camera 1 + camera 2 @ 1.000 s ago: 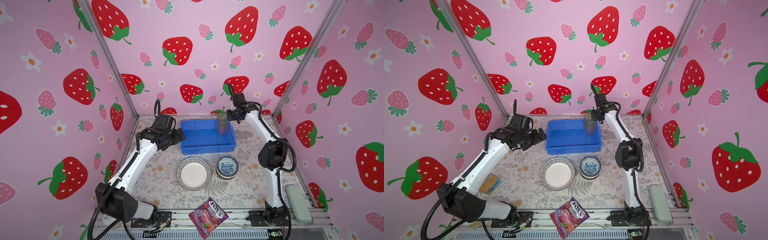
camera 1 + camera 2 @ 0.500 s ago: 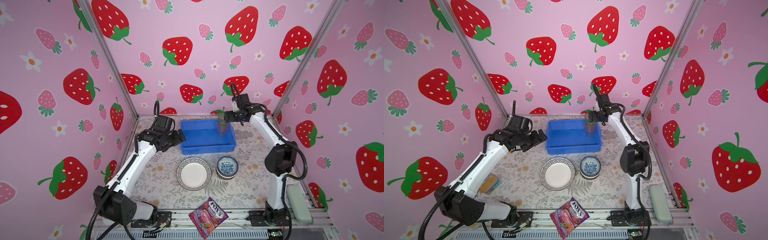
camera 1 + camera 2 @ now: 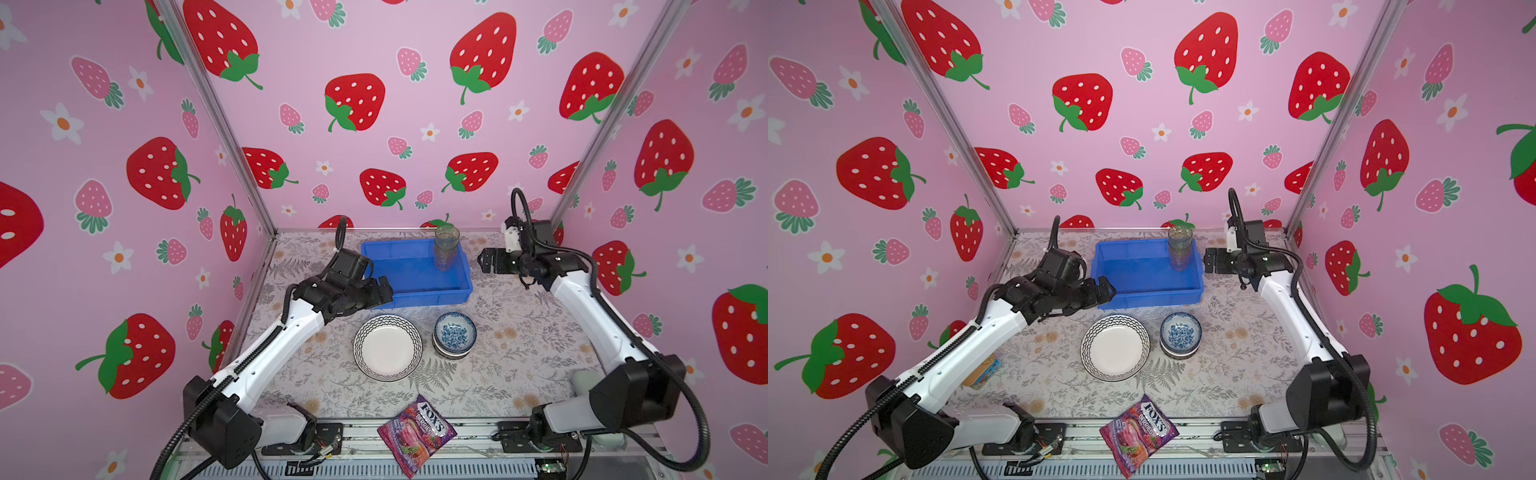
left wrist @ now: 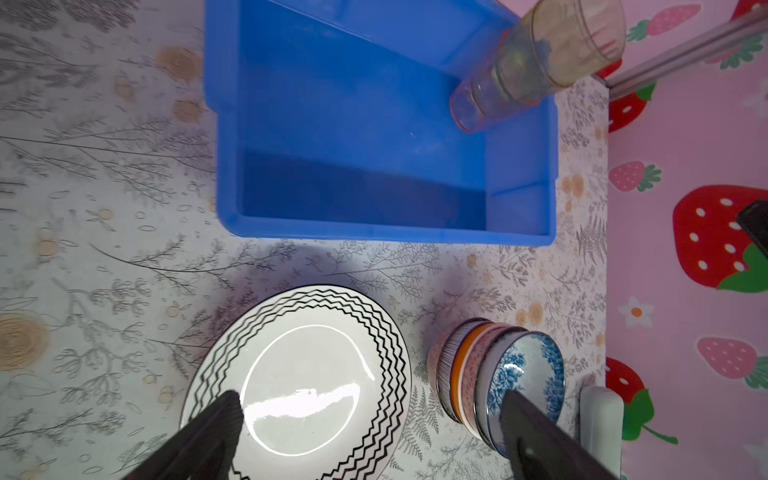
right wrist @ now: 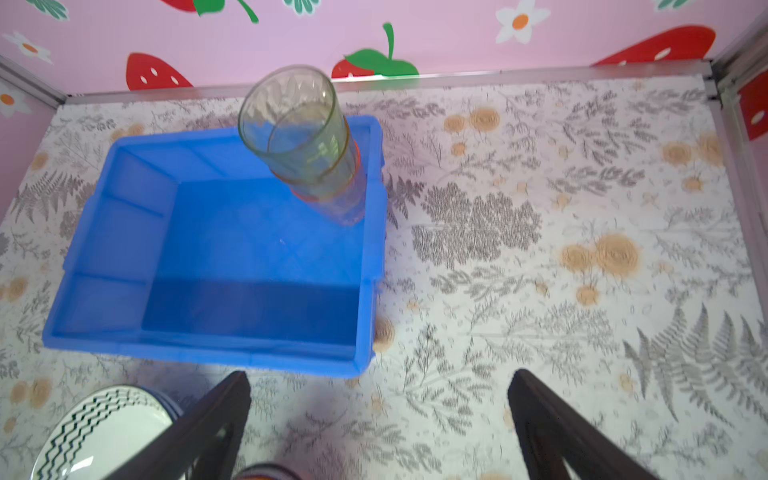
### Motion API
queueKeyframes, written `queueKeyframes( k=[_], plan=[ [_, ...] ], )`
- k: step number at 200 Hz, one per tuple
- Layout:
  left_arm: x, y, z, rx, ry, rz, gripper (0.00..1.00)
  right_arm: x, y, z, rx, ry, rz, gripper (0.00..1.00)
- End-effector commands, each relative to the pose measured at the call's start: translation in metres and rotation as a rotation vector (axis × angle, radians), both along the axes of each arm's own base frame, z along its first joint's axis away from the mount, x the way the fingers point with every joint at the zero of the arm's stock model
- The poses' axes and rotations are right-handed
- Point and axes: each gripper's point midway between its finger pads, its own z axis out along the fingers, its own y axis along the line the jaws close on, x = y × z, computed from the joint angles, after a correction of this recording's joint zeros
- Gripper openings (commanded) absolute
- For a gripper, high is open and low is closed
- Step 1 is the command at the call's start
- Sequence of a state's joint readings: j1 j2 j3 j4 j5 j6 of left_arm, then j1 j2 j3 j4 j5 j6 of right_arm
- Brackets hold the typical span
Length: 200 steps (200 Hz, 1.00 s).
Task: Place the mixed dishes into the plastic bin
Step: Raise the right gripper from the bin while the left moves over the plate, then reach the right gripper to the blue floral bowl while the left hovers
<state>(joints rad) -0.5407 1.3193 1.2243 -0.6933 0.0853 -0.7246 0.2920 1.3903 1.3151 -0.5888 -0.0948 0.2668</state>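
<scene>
Ahead of our right gripper [image 5: 380, 378], off to one finger's side, we see the bin [image 5: 208, 353]. This gripper's jaws stand wide apart and hold nothing. The glasses [image 5: 307, 153] stand nested and upright inside the bin, in the far corner on the side nearest these jaws, apart from both fingers. Our left gripper [image 4: 370, 399] likewise has its jaws spread wide and empty. Between and below its fingers lies the plate [image 4: 299, 374] on the table [image 4: 104, 166]. The bowls [image 4: 498, 374] sit stacked just beside the plate, partly under one fingertip. Beyond these jaws we see the bin again, apart from plate and bowls. Well behind both grippers, at the table's near edge, lies the bag [image 3: 417, 432].
</scene>
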Motion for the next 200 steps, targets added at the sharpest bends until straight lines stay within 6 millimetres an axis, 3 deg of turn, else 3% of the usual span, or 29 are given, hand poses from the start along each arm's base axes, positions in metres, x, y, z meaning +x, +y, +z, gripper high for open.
queueKeyframes(
  k=[1,45,96,142,200],
  plan=[
    [0.01,-0.013,-0.005,-0.003,-0.03,0.012,0.99,-0.027,-0.009,-0.002,0.013,-0.002,-0.002,0.99],
    [0.005,-0.028,-0.027,0.015,0.018,-0.039,0.99,-0.08,-0.013,-0.036,0.058,0.061,0.027,0.93],
    [0.0,-0.036,-0.05,0.131,0.087,-0.106,0.99,-0.111,-0.008,-0.059,0.121,0.106,0.041,0.82],
    [-0.004,-0.032,-0.055,0.294,0.1,-0.096,0.99,-0.126,-0.01,-0.08,0.088,0.143,0.05,0.76],
    [-0.01,-0.019,-0.058,0.427,0.093,-0.047,0.99,-0.118,-0.001,-0.082,0.059,0.152,0.11,0.64]
  ],
)
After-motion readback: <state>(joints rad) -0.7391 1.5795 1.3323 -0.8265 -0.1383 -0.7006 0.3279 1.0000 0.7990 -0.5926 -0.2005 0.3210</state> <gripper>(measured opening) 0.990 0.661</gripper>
